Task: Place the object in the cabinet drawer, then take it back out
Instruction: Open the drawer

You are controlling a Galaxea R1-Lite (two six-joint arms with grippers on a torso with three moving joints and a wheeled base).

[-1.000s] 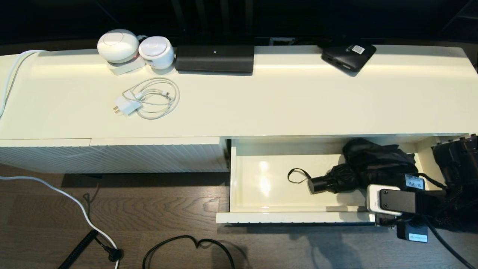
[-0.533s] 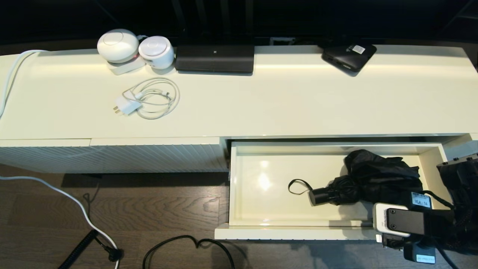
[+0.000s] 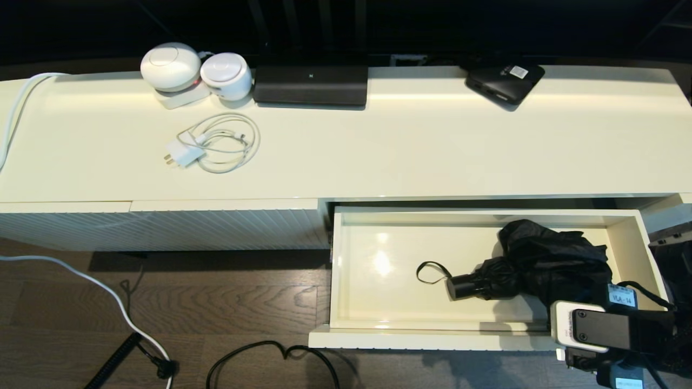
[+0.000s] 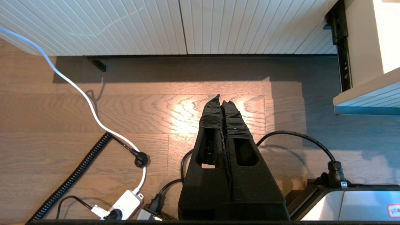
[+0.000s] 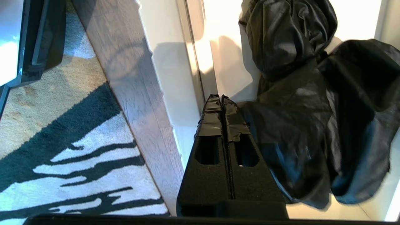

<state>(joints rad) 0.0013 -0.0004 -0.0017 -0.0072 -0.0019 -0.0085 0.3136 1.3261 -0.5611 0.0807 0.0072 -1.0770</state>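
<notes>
A: Drawer (image 3: pixel 481 340) stands further out of the cabinet than a second ago; the whole tray shows now, back wall included. Right gripper (image 5: pixel 222 100) sits at its front right corner and has travelled outward with the drawer front.

B: So this reads as the reopening pull, with the put-in half done. The folding umbrella (image 3: pixel 532 265) lies inside, right half of the tray, fabric bunched toward the right wall, stubby handle (image 3: pixel 459 286) pointing left, wrist loop (image 3: pixel 431 272) flat on the drawer floor.

A: Agreed. It has ridden out with the drawer and kept its pose on the tray.

B: Fingers?

A: Right pair pressed together, nothing between them. In the right wrist view the tips hang over the drawer's front rim with the umbrella's loose fabric just beside them on the inner side. Contact with the cloth: cannot tell. Handle lies well apart from the tips, toward the tray's middle.

B: Left gripper (image 4: pixel 222 103)?

A: Parked over the wooden floor (image 4: pixel 93 118) before the ribbed panel (image 4: pixel 175 25), fingers pressed together too, empty.

B: My guess for what is next: spread the right fingers, then reach into the drawer for the umbrella. Loose cloth may slip; the handle looks firmer.
</notes>
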